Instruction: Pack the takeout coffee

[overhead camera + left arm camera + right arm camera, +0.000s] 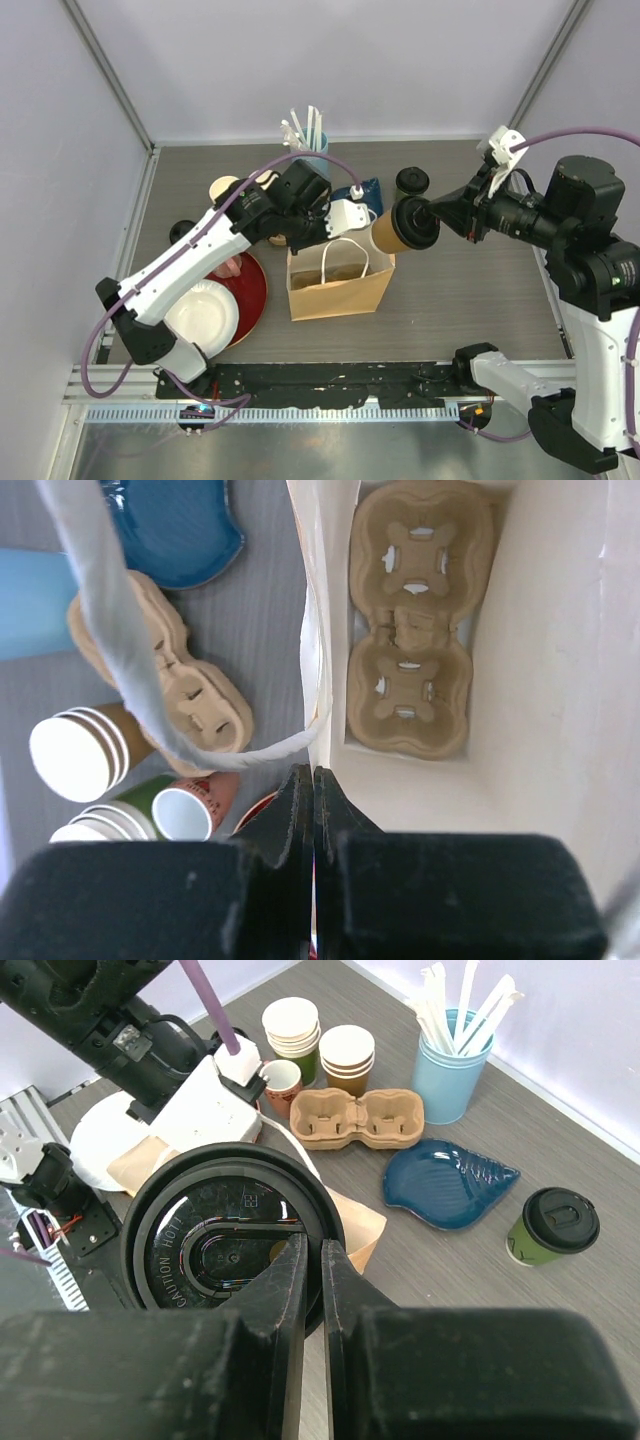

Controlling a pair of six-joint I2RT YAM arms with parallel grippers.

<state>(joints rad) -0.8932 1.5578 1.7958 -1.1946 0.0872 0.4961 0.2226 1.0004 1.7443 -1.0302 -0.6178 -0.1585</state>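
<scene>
The kraft-brown takeout coffee (392,229) hangs tilted on its side above the right end of the open paper bag (340,285). My right gripper (435,218) is shut on the rim of its black lid (215,1225). The green takeout coffee (553,1228) stands upright on the table behind the bag. My left gripper (313,775) is shut on the bag's far rim, with the thin paper wall between the jaws. A cardboard cup carrier (410,670) lies flat on the bag's bottom.
Behind the bag lie a spare cup carrier (360,1120), a blue shell dish (450,1175), a blue tumbler of straws (452,1080) and stacks of lidless cups (292,1025). A red plate (255,290) and a white plate (205,315) sit left of the bag.
</scene>
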